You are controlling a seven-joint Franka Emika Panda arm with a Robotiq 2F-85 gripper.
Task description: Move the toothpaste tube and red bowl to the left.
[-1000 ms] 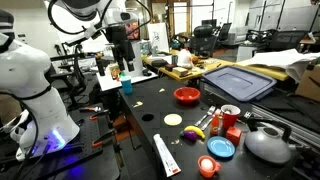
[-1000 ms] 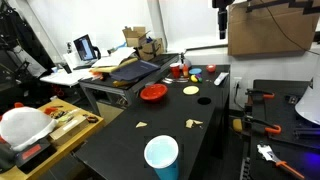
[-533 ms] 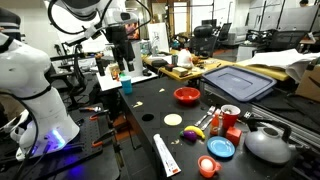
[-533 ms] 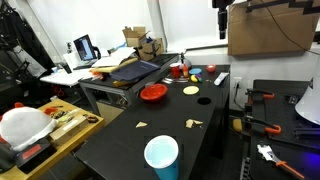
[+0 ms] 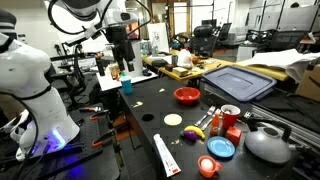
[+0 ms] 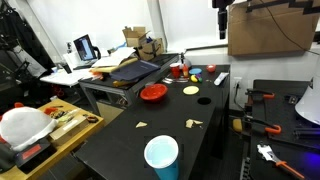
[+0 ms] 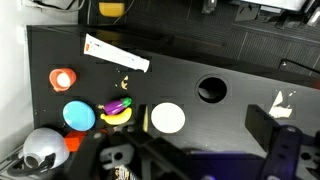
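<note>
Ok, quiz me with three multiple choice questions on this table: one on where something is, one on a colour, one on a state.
1. The red bowl sits:
A on a shelf
B on the floor
C on the black table

2. The cup is:
A blue
B green
C yellow

3. The toothpaste tube:
A stands upright on its cap
B lies flat on the table
C is lifted off the table

Answers:
1 C, both exterior views show the bowl resting on the dark table top.
2 A, its rim is white but its wall is blue.
3 B, its full length rests on the table in the wrist view.
</note>
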